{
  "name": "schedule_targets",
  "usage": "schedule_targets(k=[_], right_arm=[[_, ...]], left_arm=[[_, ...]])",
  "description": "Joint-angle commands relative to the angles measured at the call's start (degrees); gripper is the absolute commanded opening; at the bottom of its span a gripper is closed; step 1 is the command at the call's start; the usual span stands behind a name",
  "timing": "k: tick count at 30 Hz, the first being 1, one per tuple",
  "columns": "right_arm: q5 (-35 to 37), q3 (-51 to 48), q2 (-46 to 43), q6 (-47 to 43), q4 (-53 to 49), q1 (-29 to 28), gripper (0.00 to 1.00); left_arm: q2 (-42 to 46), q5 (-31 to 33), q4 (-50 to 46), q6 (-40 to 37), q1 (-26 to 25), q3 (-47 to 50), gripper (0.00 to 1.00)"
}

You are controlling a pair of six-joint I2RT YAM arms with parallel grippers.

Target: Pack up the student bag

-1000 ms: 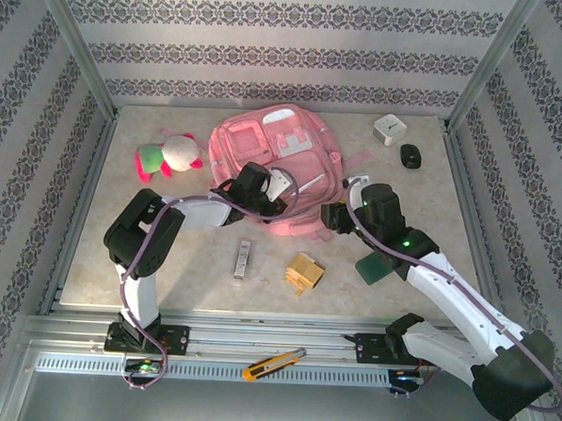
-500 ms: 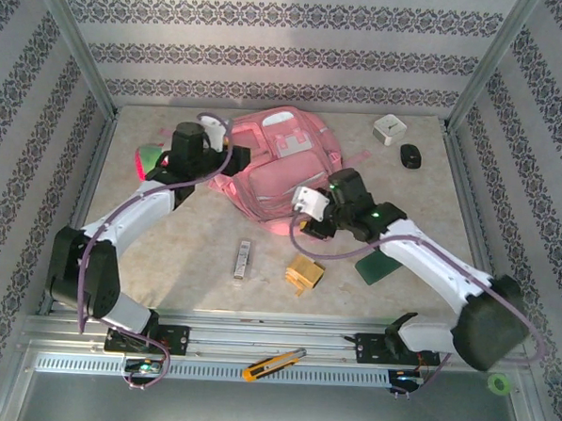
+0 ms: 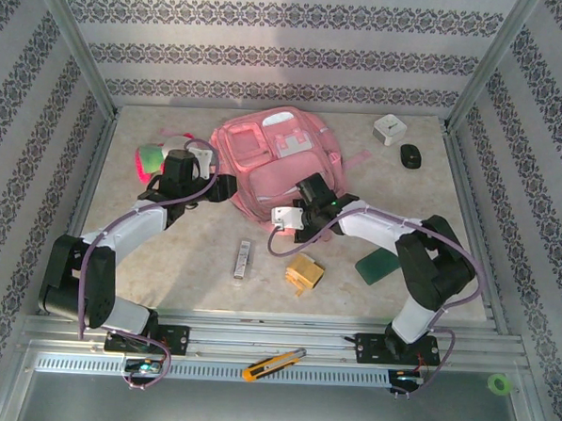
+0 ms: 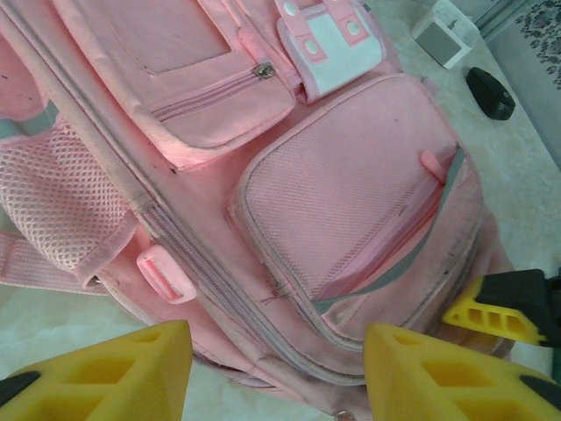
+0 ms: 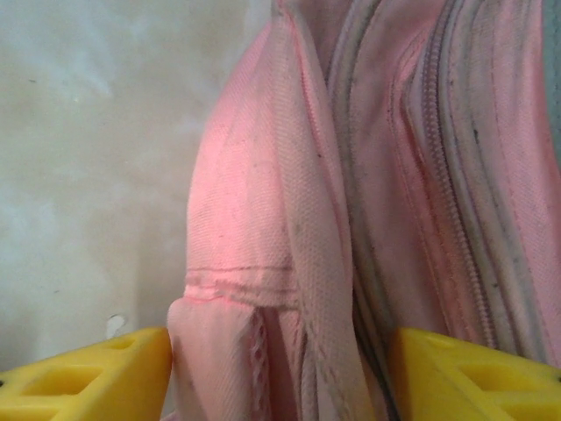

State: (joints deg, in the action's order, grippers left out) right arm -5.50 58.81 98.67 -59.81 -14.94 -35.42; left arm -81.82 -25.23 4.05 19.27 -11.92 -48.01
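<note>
- The table [image 3: 193, 262] carries everything you see except the knife.
- The bag [image 3: 274, 163] lies flat at the middle of the table's far half, with its zipped front pockets facing up. In your left wrist view the pockets and a mesh side pouch of the bag [image 4: 333, 193] show clearly.
- Your left end effector [image 3: 228, 187] sits at the bag's left near edge. Its fingers [image 4: 131, 368] are spread and released, with nothing gripped between them.
- Your right end effector [image 3: 312, 186] is at the bag's near edge. In the right wrist view the end effector [image 5: 280, 338] has its jaws apart astride a fold of the bag [image 5: 263, 219]. You cannot tell whether they press on the fold.
- A plush toy [image 3: 150, 156] lies left of the bag, partly behind your left arm.
- A green pad [image 3: 377, 266] lies near your right arm.
- A tan block [image 3: 304, 273] sits in front of the bag.
- A white box [image 3: 390, 128] stands at the far right.
- A knife [image 3: 273, 363] rests on the front rail.
- A black mouse [image 3: 411, 156] lies just nearer than the box.
- A silver bar [image 3: 244, 259] lies left of the block.
</note>
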Motion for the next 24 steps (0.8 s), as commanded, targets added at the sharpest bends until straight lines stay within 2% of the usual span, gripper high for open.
schedule_targets(k=[1,2,6,7,10,15,20,24], right_arm=[[4.7,-1.5,2.6,1.6,8.8,0.1,0.63],[6.1,-1.5,3.4,3.7,10.6,0.2,0.55],[7.3,-0.3,1.3,5.8,9.3,0.3,0.05],[6.9,-0.5,-0.7,5.5,8.4,0.3,0.0],[3.3,-0.2,-9.7,3.8,1.6,1.5,0.0],[-11.5,4.2,-23.7,6.5,-6.7,8.5,0.0],[-15.5,11.8,-25.4,4.1,-14.3,12.4,0.0],[-17.6,15.4,-24.7,3.5,-17.7,14.4,0.0]], left_arm=[[1.1,-1.1,2.7,1.3,0.5,1.6,0.52],[1.0,-1.0,3.1,1.4,0.5,1.9,0.51],[0.4,0.3,3.4,1.0,0.6,2.4,0.51],[0.2,0.4,3.3,0.9,0.6,2.4,0.51],[0.3,0.5,3.9,1.2,0.8,3.0,0.52],[0.4,-1.4,10.3,2.0,0.8,5.7,0.52],[-0.9,-4.5,19.7,4.3,0.2,8.3,0.5],[-3.3,-7.2,33.4,6.0,-1.3,13.6,0.48]])
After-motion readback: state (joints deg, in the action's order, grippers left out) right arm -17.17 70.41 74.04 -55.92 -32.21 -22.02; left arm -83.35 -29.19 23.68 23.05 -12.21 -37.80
